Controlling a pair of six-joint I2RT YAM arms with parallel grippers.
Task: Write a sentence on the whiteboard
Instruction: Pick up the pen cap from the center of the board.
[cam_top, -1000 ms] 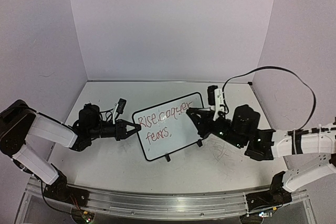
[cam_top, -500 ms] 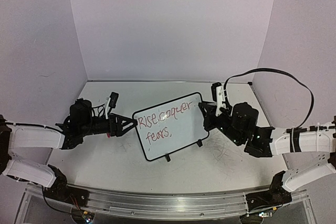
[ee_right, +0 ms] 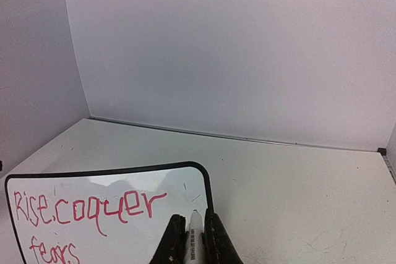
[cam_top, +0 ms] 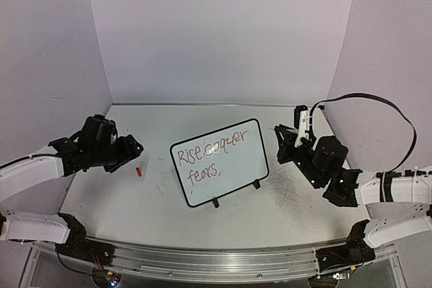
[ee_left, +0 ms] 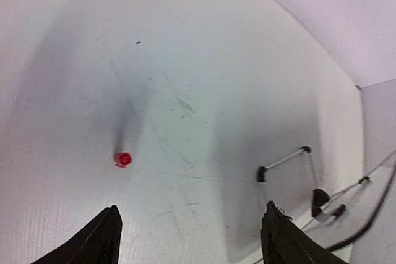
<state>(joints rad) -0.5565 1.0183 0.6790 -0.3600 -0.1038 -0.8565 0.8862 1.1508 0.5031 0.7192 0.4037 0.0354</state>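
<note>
- Whiteboard (cam_top: pixel 236 166) sits mid-table between the two arms in the top view, and neither arm touches it. The sentence (cam_top: pixel 209 154) fills two red lines. Left gripper (cam_top: pixel 133 148) hangs well to the left; right gripper (cam_top: pixel 281 142) is just off the right edge. Risk: nothing braces the whiteboard, so any added stroke would likely shove or tip it.
- Left wrist view: fingers (ee_left: pixel 102 242) stand wide apart with nothing between them. Red cap (ee_left: pixel 123 159) lies loose on the tabletop (ee_left: pixel 204 78) ahead. Risk: a careless sweep could send it rolling out of reach.
- Right wrist view: fingers (ee_right: pixel 176 242) pinch the marker (ee_right: pixel 195 236), tip bare, near the board's right corner. Risk: a low pass would probably streak the lettering.
</note>
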